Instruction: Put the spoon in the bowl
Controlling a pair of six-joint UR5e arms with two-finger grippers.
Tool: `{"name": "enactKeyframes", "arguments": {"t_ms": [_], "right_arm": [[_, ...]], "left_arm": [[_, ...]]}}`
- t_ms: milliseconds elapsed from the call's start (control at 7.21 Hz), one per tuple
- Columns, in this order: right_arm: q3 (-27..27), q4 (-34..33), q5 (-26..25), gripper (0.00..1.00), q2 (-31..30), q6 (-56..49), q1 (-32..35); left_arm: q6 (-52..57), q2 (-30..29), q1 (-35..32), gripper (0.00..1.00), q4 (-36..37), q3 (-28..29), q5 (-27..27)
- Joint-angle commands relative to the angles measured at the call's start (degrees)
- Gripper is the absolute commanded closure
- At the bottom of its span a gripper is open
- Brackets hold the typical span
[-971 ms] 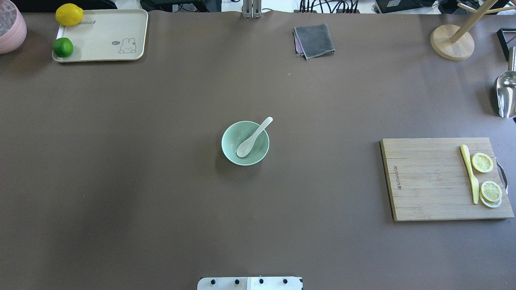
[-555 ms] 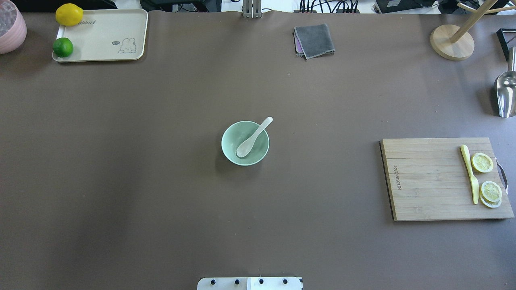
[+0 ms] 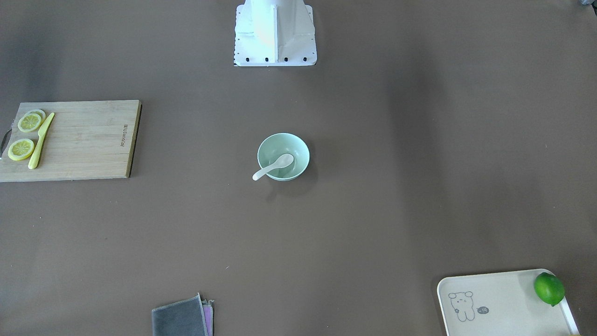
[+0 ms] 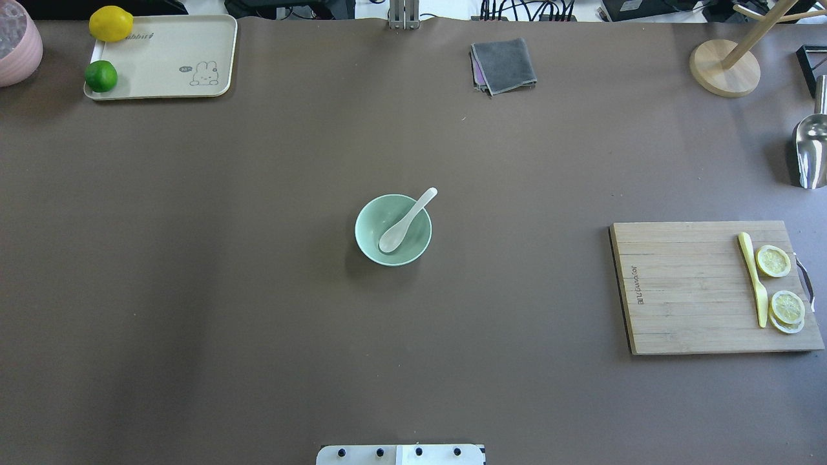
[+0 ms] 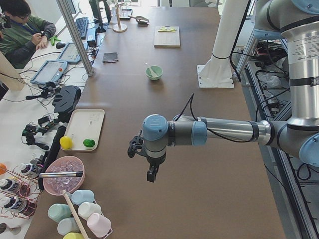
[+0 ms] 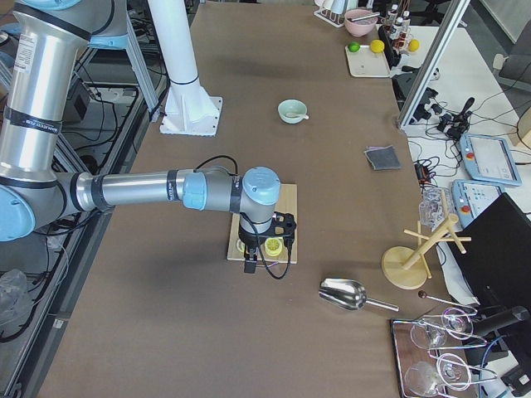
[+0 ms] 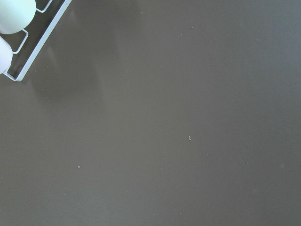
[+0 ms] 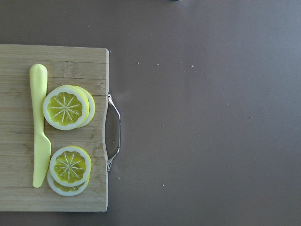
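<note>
Left tool (image 5: 151, 175): seen only in the exterior left view, hanging fingers-down over bare table (image 4: 194, 290) near the tray (image 4: 161, 58) end. Can't tell whether it is released or clenched. Nothing visibly in it.
Right tool (image 6: 249, 265): seen only in the exterior right view, pointing down over the cutting board (image 4: 678, 290). Grip state can't be told there either.

Spoon (image 4: 407, 219) is in the bowl (image 4: 368, 248) at table centre. Scoop lies on the bowl floor, handle leans on the rim and sticks out past it. Overhead and front-facing views show this clearly. In the side views the bowl is small and far off.

Per-view extras:
- right wrist view: close look at the board end with the yellow knife (image 8: 40, 136), lemon slices (image 8: 66, 107) just beside it, and a metal handle on the board edge
- left wrist view: bare table plus a white wire rack (image 7: 37, 44) corner with pale cups (image 7: 14, 12)
- overhead: both lemon (image 4: 111, 23) and lime (image 4: 101, 76) on the tray, grey cloth (image 4: 504, 64) at the far edge
- exterior right: metal scoop (image 6: 342, 293) and wooden stand (image 6: 411, 261) in full
</note>
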Motion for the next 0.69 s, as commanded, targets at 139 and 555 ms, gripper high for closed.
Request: {"name": "enactKeyframes", "arguments": {"t_ms": [139, 555], "right_arm": [[0.14, 5.73, 1.52, 0.00, -1.58, -0.06, 2.86], [0.32, 5.82, 2.92, 0.00, -1.40, -0.24, 2.86]], "left_arm": [[0.59, 0.14, -0.01, 0.01, -0.35, -0.37, 0.15], [0.51, 0.13, -0.19, 0.01, -0.44, -2.30, 0.32]]}}
